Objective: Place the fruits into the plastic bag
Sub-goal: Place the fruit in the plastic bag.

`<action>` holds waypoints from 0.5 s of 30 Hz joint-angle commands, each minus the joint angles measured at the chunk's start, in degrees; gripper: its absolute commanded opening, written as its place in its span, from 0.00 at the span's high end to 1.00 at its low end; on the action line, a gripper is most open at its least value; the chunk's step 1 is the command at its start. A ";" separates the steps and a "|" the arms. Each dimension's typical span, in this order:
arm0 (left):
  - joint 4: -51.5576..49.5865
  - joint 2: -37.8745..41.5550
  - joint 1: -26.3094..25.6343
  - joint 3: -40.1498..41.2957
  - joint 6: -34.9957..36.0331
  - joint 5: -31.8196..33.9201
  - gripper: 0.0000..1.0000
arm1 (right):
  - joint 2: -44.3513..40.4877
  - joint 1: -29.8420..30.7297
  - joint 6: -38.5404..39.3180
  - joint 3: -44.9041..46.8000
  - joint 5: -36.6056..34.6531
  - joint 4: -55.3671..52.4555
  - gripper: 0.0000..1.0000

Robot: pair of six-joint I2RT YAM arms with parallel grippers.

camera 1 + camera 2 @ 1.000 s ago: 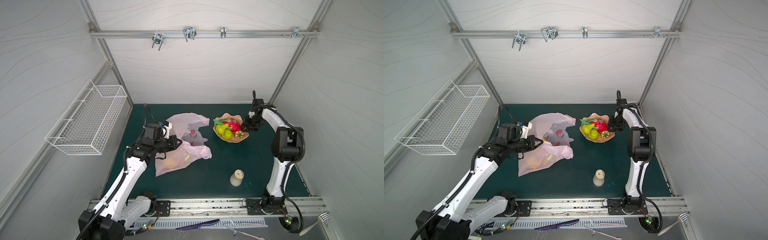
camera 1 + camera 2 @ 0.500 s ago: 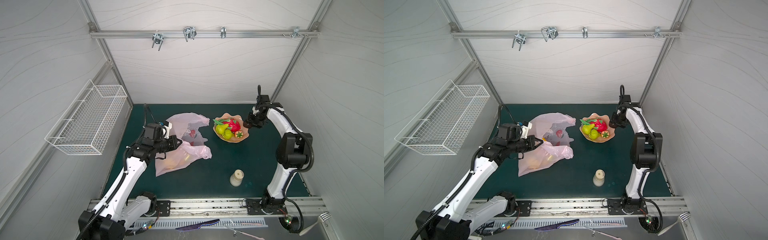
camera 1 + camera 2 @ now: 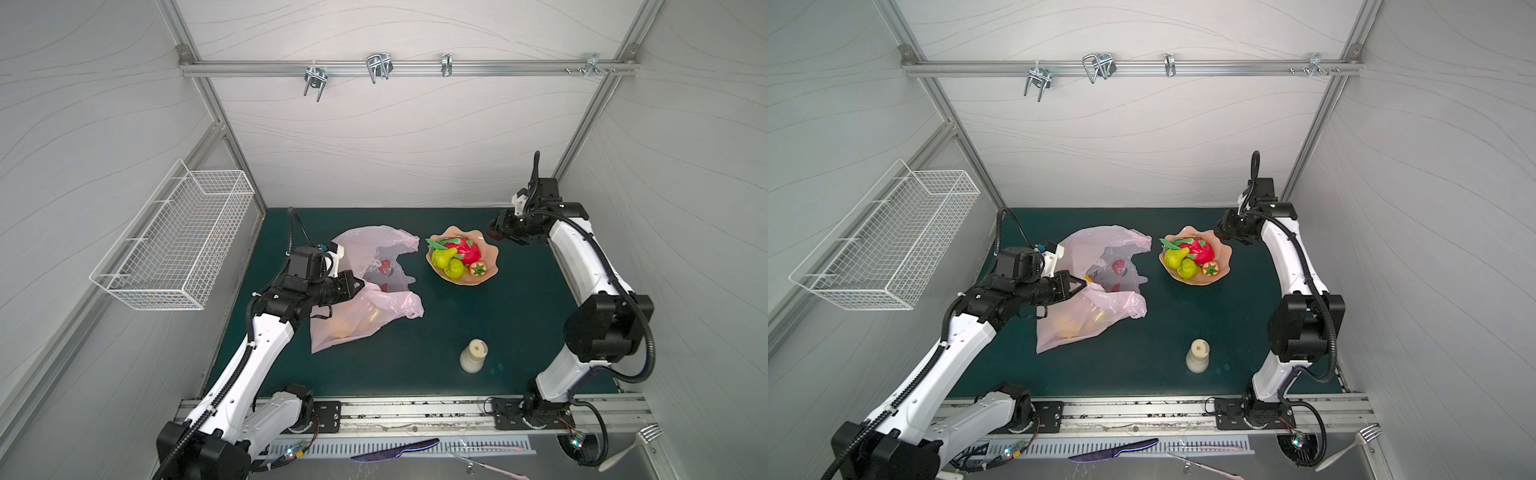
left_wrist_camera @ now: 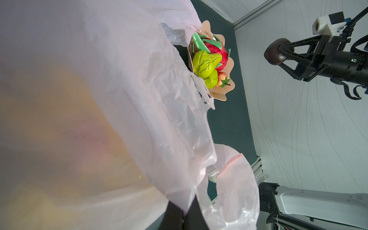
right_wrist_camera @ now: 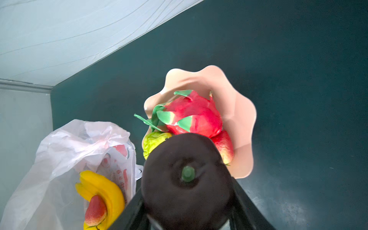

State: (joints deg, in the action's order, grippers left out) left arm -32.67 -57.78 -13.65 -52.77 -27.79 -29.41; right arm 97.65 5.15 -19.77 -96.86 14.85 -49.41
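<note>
In both top views the crinkly, see-through pink bag (image 3: pixel 386 305) slumps on the desk's (image 3: pixel 457 324) left half, its rim pinched tight in the left gripper (image 3: pixel 359 285). Left wrist view: glossy lumpy pears (image 4: pixel 205 63) on a wavy-edged plate (image 4: pixel 221 93). Right wrist view: the right gripper (image 5: pixel 189 201) clasps a smooth, round, dark fruit (image 5: pixel 179 155) near the plate.

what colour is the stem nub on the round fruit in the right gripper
Green, on the dark brown round toy fruit; clearest in the right wrist view.
</note>
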 commanded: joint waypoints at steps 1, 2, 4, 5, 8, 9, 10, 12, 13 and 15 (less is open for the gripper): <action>1.01 0.12 -0.11 -0.34 0.55 -0.74 1.00 | -0.05 4.48 -1.21 0.97 8.75 2.43 0.54; 1.01 0.12 -0.12 -0.39 0.55 -0.77 1.00 | 0.42 5.81 -2.00 0.97 11.43 3.10 0.55; 0.85 0.17 -0.15 -0.40 0.63 -0.62 1.00 | 1.17 9.61 -3.81 1.16 15.04 5.08 0.54; 0.66 0.22 -0.15 -0.49 0.72 -0.60 1.00 | 1.46 11.90 -4.47 1.45 15.33 5.88 0.54; 0.41 0.47 -0.15 -0.57 0.72 -0.32 1.00 | 3.33 18.01 -6.61 2.67 17.01 8.07 0.54; 0.12 0.56 -0.15 -0.59 0.72 -0.22 1.00 | 3.85 20.08 -7.82 3.81 17.51 9.36 0.54; -0.01 0.66 -0.15 -0.66 0.81 -0.19 1.00 | 4.17 21.73 -9.66 5.31 18.42 11.25 0.54; -0.41 0.82 -0.15 -0.76 0.89 0.01 1.00 | 4.65 24.29 -12.86 8.37 20.21 15.18 0.54; -0.68 0.99 -0.16 -0.82 0.97 0.14 1.00 | 4.82 25.38 -14.64 10.08 20.92 17.28 0.55; -1.09 1.17 -0.14 -1.06 1.07 0.45 1.00 | 5.17 27.14 -18.27 13.02 22.52 21.57 0.55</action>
State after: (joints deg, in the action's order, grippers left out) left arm -33.43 -57.69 -13.65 -52.77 -27.64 -29.34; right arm 101.82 31.22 -31.75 -86.39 33.45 -34.65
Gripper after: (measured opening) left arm 0.048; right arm 0.549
